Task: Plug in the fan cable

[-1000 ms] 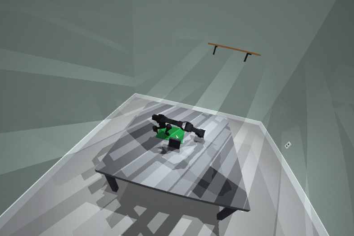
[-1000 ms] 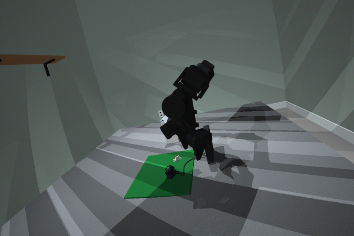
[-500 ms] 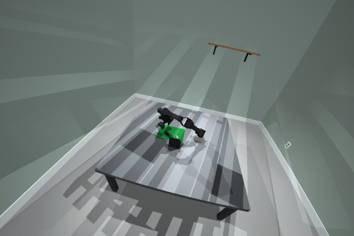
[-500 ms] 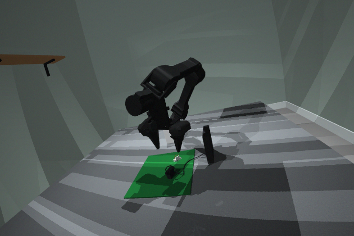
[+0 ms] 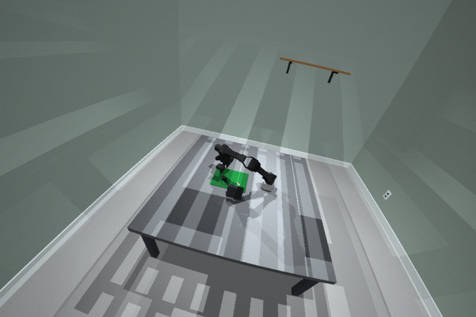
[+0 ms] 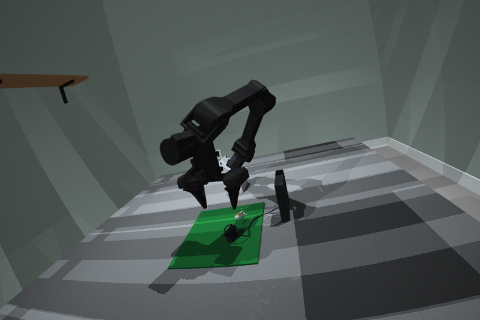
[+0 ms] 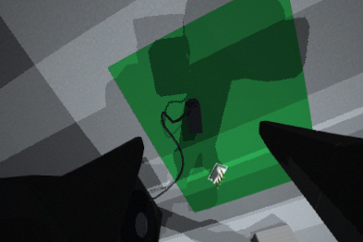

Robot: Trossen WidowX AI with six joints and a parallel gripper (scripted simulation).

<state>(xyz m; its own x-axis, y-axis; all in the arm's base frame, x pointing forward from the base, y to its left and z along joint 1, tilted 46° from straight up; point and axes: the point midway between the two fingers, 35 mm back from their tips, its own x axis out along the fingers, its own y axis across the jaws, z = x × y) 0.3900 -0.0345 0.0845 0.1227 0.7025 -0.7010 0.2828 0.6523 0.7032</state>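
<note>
The green board lies flat on the table. The white four-pin header stands near one edge, its pins bare. The black plug lies on the board apart from the header; its long side points roughly toward the header in the wrist view. A thin black cable loops from it to the upright black fan beside the board. My gripper is wide open and empty above the board, fingertips pointing down.
A light grey block stands at the arm's base, beyond the header side of the board. The fan stands close to the board edge, near one finger in the wrist view. A wooden shelf hangs on the wall.
</note>
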